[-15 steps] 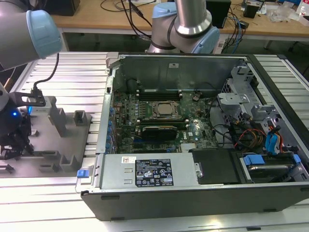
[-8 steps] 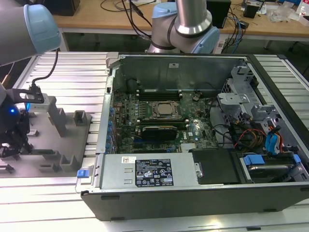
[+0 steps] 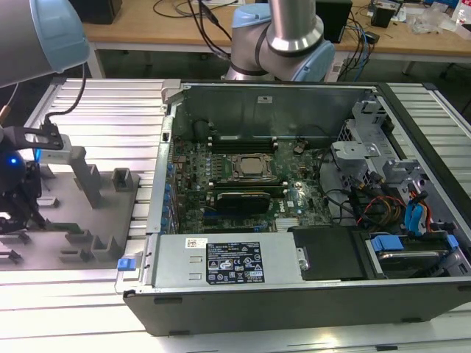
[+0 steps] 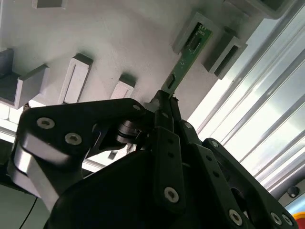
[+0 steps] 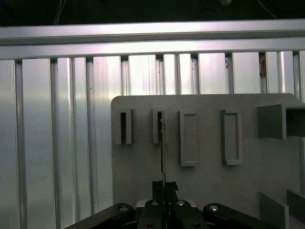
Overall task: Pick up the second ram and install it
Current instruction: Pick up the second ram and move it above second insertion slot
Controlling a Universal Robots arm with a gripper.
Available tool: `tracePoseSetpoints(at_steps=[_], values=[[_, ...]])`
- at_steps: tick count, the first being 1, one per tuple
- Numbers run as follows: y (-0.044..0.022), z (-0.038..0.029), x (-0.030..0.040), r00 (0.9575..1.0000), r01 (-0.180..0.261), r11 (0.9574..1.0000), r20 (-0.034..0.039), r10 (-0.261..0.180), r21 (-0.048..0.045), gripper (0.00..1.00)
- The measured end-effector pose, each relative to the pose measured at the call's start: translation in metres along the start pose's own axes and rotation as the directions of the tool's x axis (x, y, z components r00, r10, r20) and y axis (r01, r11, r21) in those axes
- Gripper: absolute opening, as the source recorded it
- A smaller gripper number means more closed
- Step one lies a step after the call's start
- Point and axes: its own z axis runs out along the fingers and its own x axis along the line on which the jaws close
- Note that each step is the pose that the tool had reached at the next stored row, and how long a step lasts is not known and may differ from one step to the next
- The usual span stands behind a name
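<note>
While the hand (image 4: 163,104) is at the fixture, stage: pick-up part reached; installing not yet done.
Hand, state: clenched on the near end of the second ram (image 4: 183,64), one finger on each flat face.
Second ram, place: runs straight out ahead of the fingertips, with its far end at a grey holder pocket (image 4: 185,38). Whether it has cleared the pocket cannot be told.
Holder pocket, mount: raised from the fixture plate (image 5: 138,186), directly beyond the hand.
Fixture plate, support: ribbed metal table (image 3: 110,110).
Destination: open computer case (image 3: 294,294), well apart from the hand, with the motherboard (image 3: 221,165) and processor socket (image 3: 249,168) exposed.
Done, by judgement: the grasp.
Left, by judgement: the carry to the case and the seating on the motherboard.
</note>
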Motion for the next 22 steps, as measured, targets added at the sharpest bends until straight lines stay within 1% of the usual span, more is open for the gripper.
tracePoseSetpoints(at_steps=[2, 10, 12, 17, 18, 22], values=[[0.0001, -0.004, -0.0001, 1.0, 0.0, 1.0, 0.0, 0.0, 0.0, 0.13], [0.0004, -0.0148, -0.0004, 1.0, 0.0, 1.0, 0.0, 0.0, 0.0, 0.13], [0.0005, -0.0193, -0.0007, 1.0, 0.0, 1.0, 0.0, 0.0, -0.0001, 0.13], [0.0007, -0.0265, -0.001, 1.0, 0.0, 1.0, 0.0, 0.0, 0.0, 0.13], [0.0008, -0.0296, -0.001, 1.0, 0.0, 1.0, 0.0, 0.0, 0.0, 0.13], [0.001, -0.0365, -0.0011, 1.0, 0.0, 1.0, 0.0, 0.0, 0.0, 0.13]])
